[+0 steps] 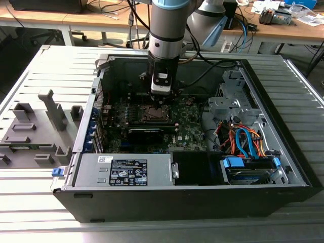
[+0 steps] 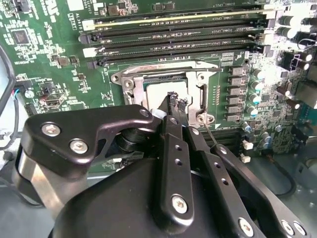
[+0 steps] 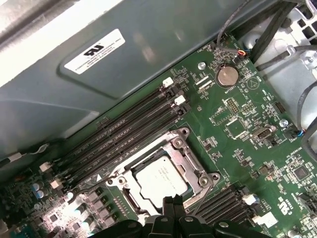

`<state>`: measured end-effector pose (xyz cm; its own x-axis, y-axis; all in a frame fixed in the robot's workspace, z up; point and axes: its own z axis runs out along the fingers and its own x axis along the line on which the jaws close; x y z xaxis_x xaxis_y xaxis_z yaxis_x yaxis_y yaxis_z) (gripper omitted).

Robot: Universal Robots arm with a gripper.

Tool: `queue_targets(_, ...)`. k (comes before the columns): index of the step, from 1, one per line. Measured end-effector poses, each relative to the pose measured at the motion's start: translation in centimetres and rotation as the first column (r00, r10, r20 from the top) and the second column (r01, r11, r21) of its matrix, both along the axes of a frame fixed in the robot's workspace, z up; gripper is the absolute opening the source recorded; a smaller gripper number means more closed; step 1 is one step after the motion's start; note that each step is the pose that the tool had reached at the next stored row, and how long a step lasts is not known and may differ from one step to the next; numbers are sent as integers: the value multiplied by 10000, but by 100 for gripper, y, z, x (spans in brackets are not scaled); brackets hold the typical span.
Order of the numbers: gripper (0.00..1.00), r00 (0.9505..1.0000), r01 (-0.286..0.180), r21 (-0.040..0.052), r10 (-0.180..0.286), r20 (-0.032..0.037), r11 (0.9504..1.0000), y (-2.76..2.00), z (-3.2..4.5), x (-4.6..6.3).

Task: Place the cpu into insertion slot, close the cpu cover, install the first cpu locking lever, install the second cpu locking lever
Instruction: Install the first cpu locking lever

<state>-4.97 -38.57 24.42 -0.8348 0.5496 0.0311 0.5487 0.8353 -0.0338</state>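
1. In the exterior view you see the arm coming straight down into the open computer case (image 1: 283, 152), which lies on its side on a slatted metal table (image 1: 45, 66). The gripper (image 1: 161, 96) hangs just above the insertion slot (image 1: 153, 113) on the green motherboard (image 1: 187, 129). A grey fixture (image 1: 35, 131) with upright blocks sits on the table at the exterior view's left, right beside the case. The power supply (image 1: 124, 169) lies along the case's near side, and orange and blue cables (image 1: 243, 142) bundle at the exterior view's right.

2. In the second wrist view you look past the black gripper (image 2: 176, 101) at the socket. Its fingers (image 2: 173, 106) come together to a narrow tip right over the cpu (image 2: 158, 94); you can see them closed, with nothing held between them. The cpu lies flat inside the insertion slot (image 2: 198, 79), and the cpu cover (image 2: 130, 84) frames it with its silvery rim. A thin wire lever (image 2: 210, 131) runs out from the socket corner beside the fingers. Long black memory slots (image 2: 178, 42) lie just beyond the socket.

3. In the first wrist view you see the cpu (image 3: 161, 178) seated in the socket, its pale top showing through the window of the cpu cover (image 3: 185, 153). The gripper (image 3: 173, 206) tip sits at the chip's edge. A round coin battery (image 3: 227, 75) sits further off on the motherboard (image 3: 247, 148).
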Motion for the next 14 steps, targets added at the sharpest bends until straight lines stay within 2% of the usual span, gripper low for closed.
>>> queue_targets(4,11,10000,-7,1,7,1,10000,0,-1,0)
queue_targets(5,11,10000,-6,0,6,45,10000,0,-3,-1)
queue_targets(7,11,9997,-7,5,7,240,10000,1,-7,0)
queue_targets(14,11,9996,-33,0,33,288,10000,0,-5,-1)
